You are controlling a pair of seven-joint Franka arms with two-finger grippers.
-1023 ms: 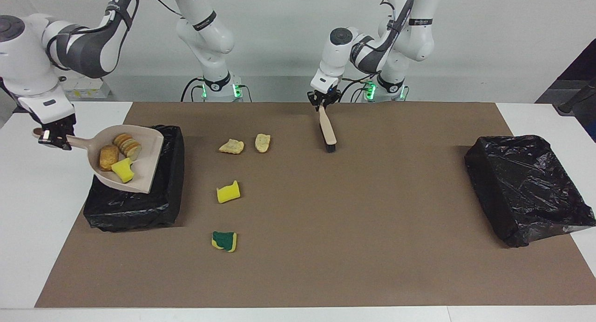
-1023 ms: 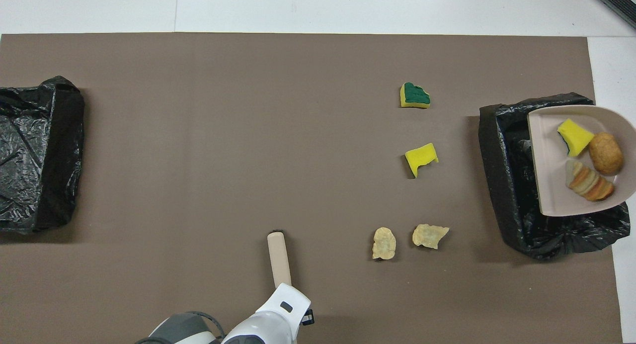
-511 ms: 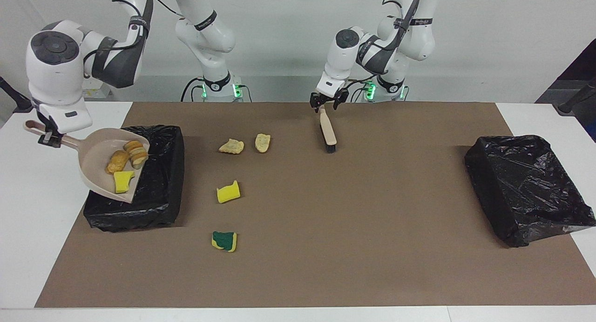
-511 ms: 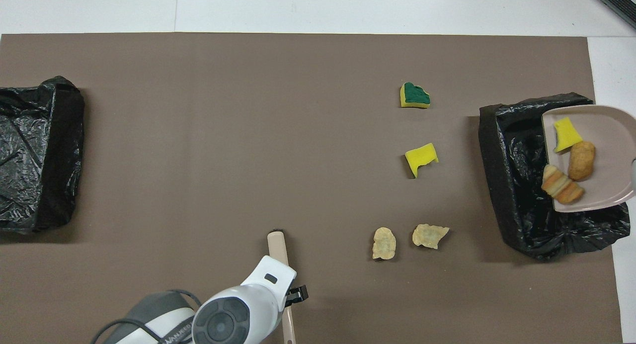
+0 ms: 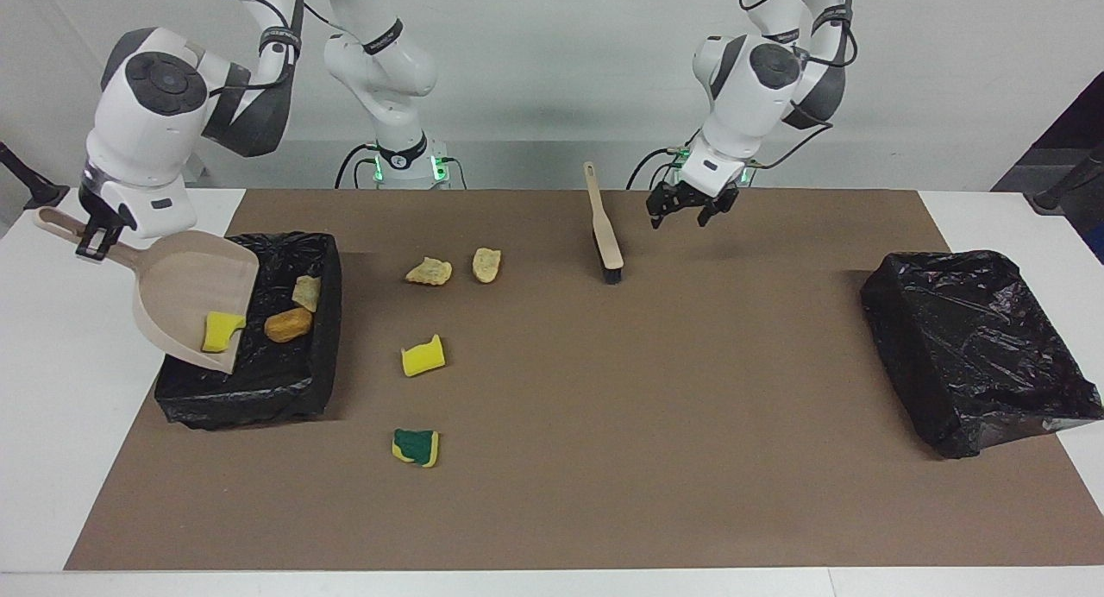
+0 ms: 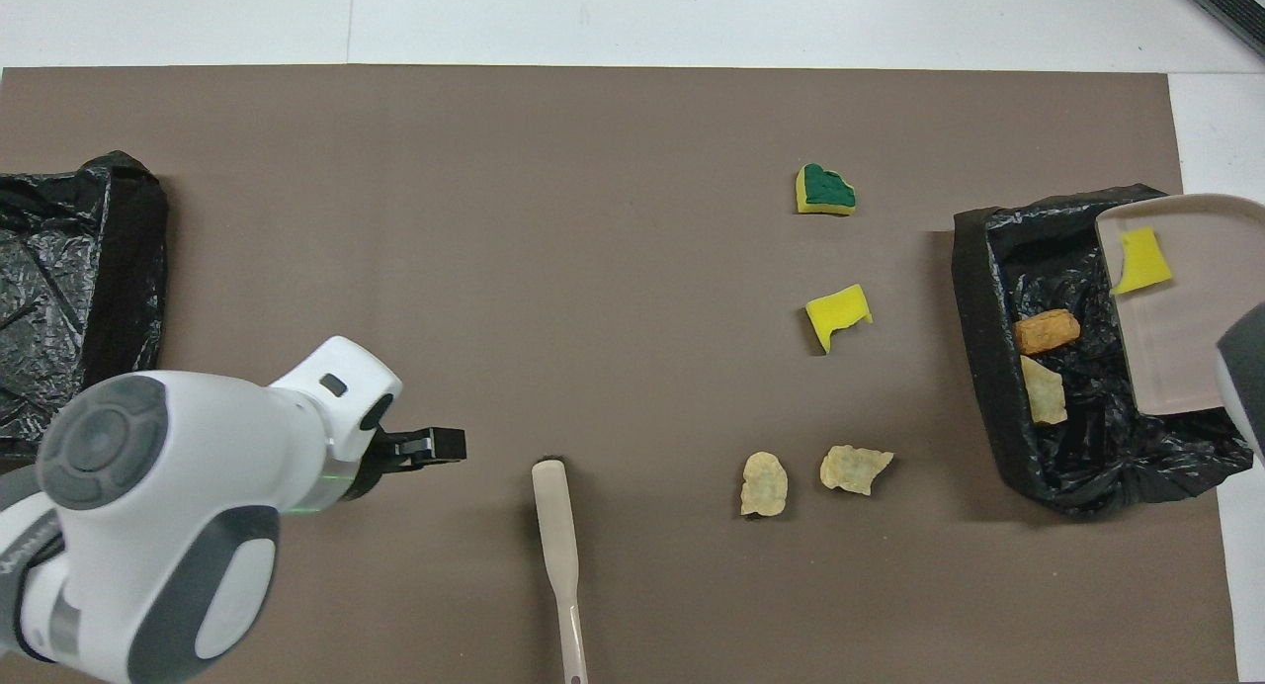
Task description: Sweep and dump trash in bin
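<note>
My right gripper (image 5: 90,239) is shut on the handle of the beige dustpan (image 5: 185,291), which tilts steeply over the black-lined bin (image 5: 259,390) at the right arm's end. One yellow sponge (image 5: 222,331) clings near the pan's lip (image 6: 1141,261). Two bread-like lumps (image 5: 288,324) (image 6: 1043,389) lie inside the bin. More trash lies on the brown mat: two tan lumps (image 5: 429,272) (image 5: 486,265), a yellow sponge (image 5: 423,356) and a green-and-yellow sponge (image 5: 416,447). The beige brush (image 5: 604,230) (image 6: 555,526) lies free on the mat. My left gripper (image 5: 688,209) hangs open and empty over the mat beside it.
A second black-lined bin (image 5: 975,347) (image 6: 79,299) stands at the left arm's end of the table. The brown mat (image 5: 647,407) covers most of the white table.
The left gripper opened, let go of the brush and moved up and toward its own end. The right arm tipped the dustpan further, and two bread lumps slid into the bin.
</note>
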